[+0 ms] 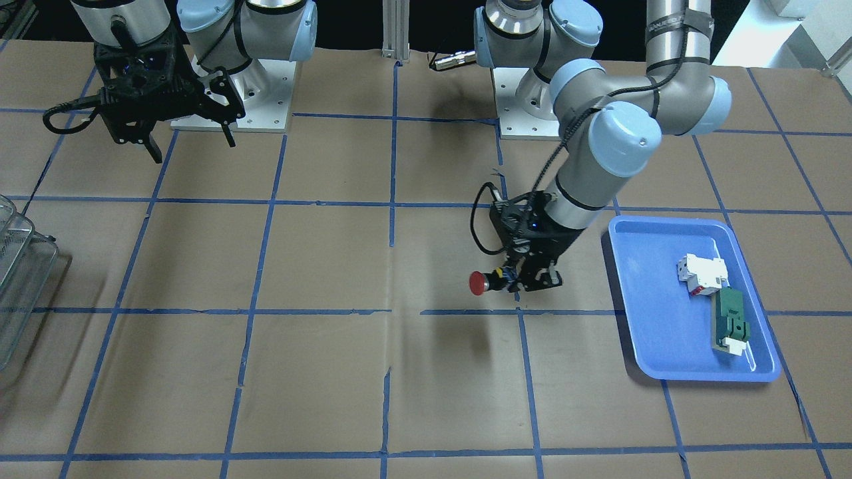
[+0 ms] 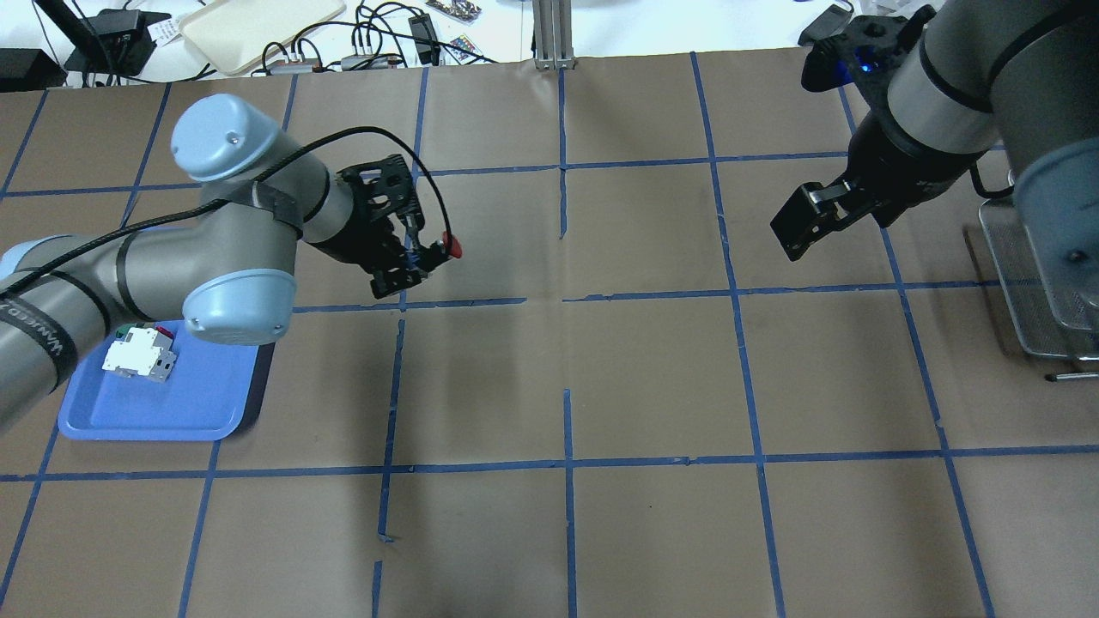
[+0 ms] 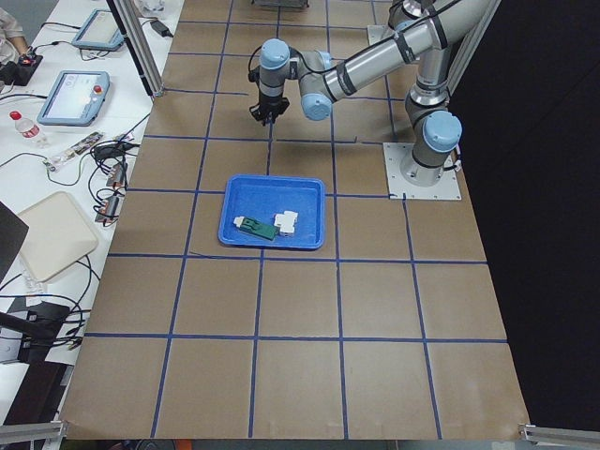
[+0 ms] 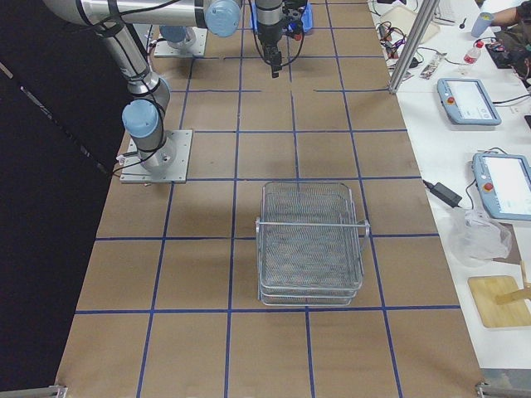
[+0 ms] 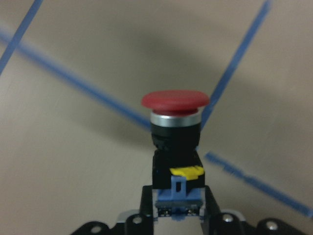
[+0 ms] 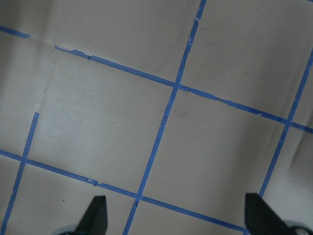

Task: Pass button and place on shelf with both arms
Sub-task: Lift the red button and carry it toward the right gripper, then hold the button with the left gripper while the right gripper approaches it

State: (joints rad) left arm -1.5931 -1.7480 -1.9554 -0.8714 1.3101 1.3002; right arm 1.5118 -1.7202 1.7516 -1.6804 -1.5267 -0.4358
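Clamping the red-capped black push-button near the blue plastic tray is my left gripper; right gripper gapes empty. Handover, grey wire-mesh shelf placement pending.

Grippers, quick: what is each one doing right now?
Left gripper: closed, holding the button.
Right gripper: open, empty.

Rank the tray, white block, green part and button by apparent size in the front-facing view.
1. blue tray
2. green part and white block: too alike to rank
3. button: smallest, though raised and partly hidden
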